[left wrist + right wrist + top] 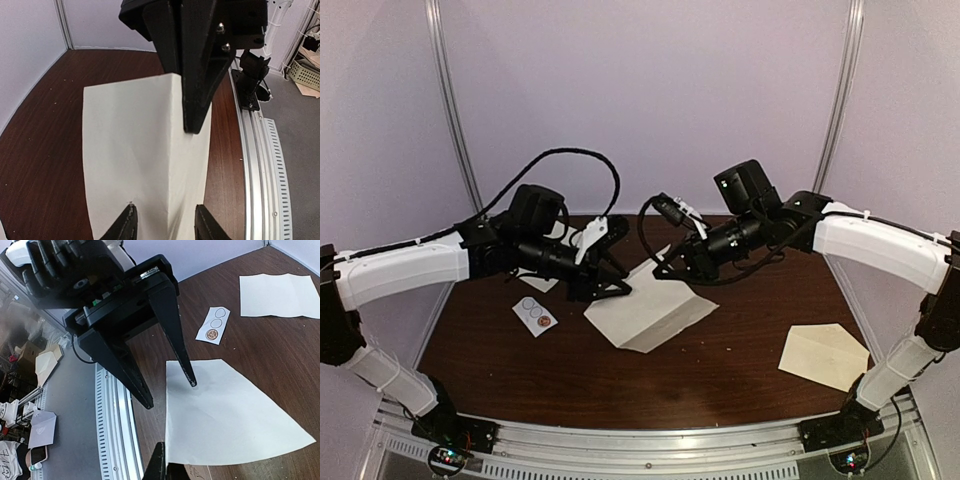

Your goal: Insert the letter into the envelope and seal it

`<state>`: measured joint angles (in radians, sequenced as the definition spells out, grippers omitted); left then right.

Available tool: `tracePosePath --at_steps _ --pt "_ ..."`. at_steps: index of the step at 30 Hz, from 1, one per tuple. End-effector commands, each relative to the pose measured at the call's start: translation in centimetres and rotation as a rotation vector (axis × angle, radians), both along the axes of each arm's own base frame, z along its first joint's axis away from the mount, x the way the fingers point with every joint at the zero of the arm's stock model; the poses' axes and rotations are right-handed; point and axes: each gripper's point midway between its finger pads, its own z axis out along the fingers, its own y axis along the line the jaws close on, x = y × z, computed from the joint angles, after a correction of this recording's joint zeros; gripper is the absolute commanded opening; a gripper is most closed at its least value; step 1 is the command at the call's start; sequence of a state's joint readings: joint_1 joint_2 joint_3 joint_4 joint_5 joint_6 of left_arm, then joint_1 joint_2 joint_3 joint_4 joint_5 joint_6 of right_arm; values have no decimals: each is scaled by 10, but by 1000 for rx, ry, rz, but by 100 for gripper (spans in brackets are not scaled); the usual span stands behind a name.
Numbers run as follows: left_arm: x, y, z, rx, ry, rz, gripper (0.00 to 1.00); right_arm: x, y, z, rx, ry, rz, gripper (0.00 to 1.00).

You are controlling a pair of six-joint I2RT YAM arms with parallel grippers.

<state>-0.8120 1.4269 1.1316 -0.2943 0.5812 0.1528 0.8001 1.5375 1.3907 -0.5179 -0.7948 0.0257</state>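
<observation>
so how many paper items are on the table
4: a large sheet at centre, the envelope at the near right, a small sticker card at left, and a creased sheet beyond it, mostly hidden under the left arm in the top view.

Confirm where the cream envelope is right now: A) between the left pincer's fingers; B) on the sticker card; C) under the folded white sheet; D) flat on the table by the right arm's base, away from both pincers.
D: the envelope lies flat on the table at right front, while the left pincer and right pincer are at the folded sheet in the middle.
</observation>
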Motion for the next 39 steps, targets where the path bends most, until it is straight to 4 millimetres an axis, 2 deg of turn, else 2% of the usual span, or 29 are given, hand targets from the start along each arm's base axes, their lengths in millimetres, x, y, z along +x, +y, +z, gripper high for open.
tracePosePath --at_steps 1,8,12,15,22,29,30,33,35,39 --pt "-5 -6 -2 -7 3 -29 40 0 4 8 4 -25 6 0" --pt "-4 -7 -7 1 14 -27 40 -1 4 7 1 -21 7 0" --pt "-5 -10 -13 11 29 -35 46 -4 5 9 10 -43 35 0" --pt "-8 -12 -14 13 30 -46 46 -6 4 8 6 -42 40 0" --pt "-11 -13 -14 10 36 -61 28 -1 3 5 -12 -62 17 0" --pt "-14 -11 -12 13 28 -75 0 6 -2 7 -39 -99 -19 0" --pt "-14 -11 -12 12 30 -77 0 8 -4 9 -44 -111 -32 0" --pt "-18 -10 -8 1 29 -89 0 11 -12 21 -23 -155 -61 24" --pt "-22 -11 -5 -11 37 -110 0 13 -19 34 10 -191 -90 46" --pt "-29 -12 0 -34 58 -148 0 12 -31 53 58 -243 -116 74"
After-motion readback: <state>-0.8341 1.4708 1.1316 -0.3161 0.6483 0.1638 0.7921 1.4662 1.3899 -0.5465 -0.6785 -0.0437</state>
